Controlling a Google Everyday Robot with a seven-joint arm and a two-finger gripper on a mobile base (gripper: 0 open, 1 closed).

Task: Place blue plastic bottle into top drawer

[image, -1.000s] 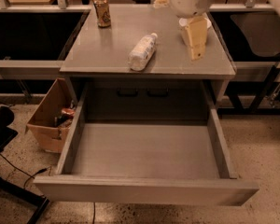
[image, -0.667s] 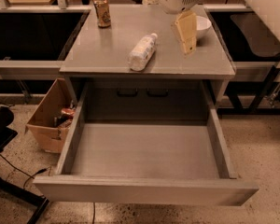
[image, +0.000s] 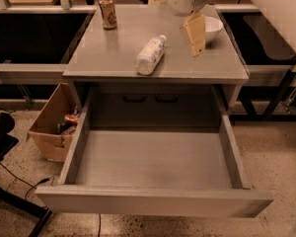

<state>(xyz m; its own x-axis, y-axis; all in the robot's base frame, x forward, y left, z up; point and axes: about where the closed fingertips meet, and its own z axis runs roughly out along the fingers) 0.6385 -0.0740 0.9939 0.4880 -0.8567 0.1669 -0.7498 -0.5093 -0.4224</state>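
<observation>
The blue plastic bottle (image: 150, 55) looks whitish with a white cap. It lies on its side near the front of the grey table (image: 108, 48). The top drawer (image: 155, 157) is pulled fully out below the table and holds nothing. My gripper (image: 195, 33) hangs above the table's right half, to the right of the bottle and a little behind it, apart from it. It holds nothing that I can see.
A brown-gold drink can (image: 107, 12) stands at the table's back left. A white bowl (image: 213, 29) sits at the back right, just behind the gripper. A brown cardboard box (image: 54, 123) with items stands on the floor left of the drawer.
My gripper has moved left and away from the table's right edge, uncovering the white bowl. The bottle and drawer have not moved.
</observation>
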